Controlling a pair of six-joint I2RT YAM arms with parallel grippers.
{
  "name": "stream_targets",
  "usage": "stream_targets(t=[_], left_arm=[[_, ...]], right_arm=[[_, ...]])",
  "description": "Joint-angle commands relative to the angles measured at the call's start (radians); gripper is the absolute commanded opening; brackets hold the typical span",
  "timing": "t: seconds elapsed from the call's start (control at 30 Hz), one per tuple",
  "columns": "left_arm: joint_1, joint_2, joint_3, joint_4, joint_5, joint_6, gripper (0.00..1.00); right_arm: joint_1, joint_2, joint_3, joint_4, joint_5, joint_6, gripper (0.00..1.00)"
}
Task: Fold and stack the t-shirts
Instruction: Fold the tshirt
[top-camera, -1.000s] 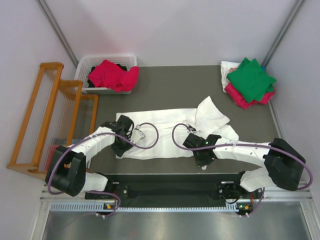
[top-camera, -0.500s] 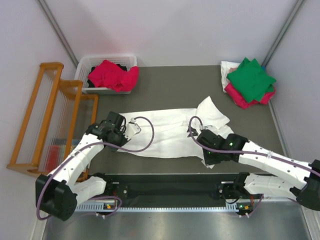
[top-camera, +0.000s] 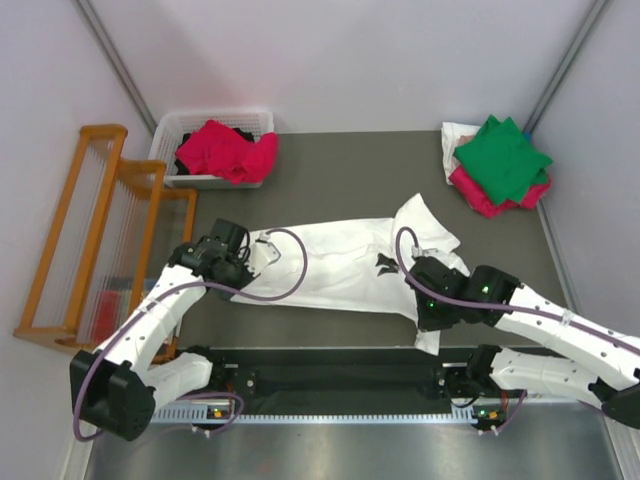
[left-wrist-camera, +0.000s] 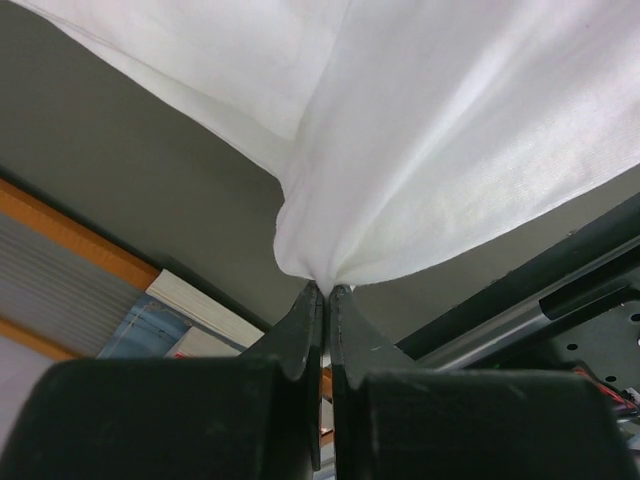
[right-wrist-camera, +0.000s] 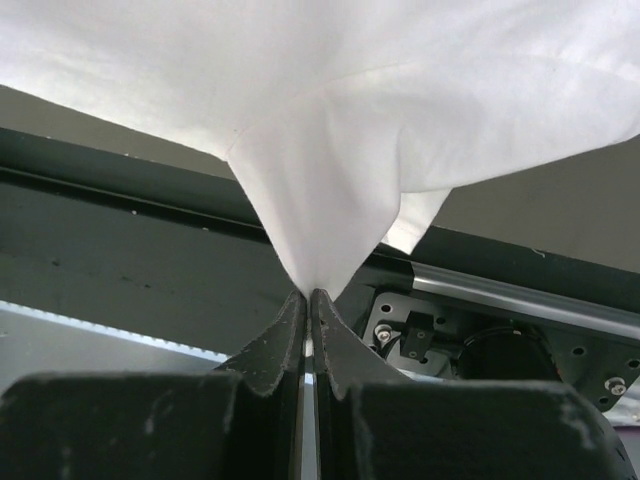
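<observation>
From above, the white t-shirt (top-camera: 335, 262) lies stretched across the table (top-camera: 340, 170), with the left gripper (top-camera: 238, 262) at its left end and the right gripper (top-camera: 428, 312) at its near right corner. The left wrist view shows jaws pinched tight on a gathered fold of it. The right wrist view shows jaws likewise clamped on a peak of the cloth.

white t-shirt (top-camera: 335, 265) stretched, corners lifted

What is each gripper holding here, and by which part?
Both grip the white t-shirt: the left gripper pinches a bunch of cloth at its left end, the right gripper a fold at its near right edge.
</observation>
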Motion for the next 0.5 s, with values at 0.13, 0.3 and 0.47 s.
stream_targets(t=[0.13, 0.3, 0.47], left_arm=[[0.025, 0.077, 0.06, 0.103, -0.037, 0.019, 0.0], [0.097, 0.217, 0.109, 0.19, -0.026, 0.03, 0.0], [0.181, 0.349, 0.192, 0.233, -0.003, 0.045, 0.0]], right_arm=[[-0.011, 0.123, 0.135, -0.002, 0.114, -0.087, 0.0], [-0.145, 0.214, 0.2, 0.093, 0.136, -0.184, 0.0], [-0.326, 0.287, 0.237, 0.213, 0.088, -0.287, 0.0]])
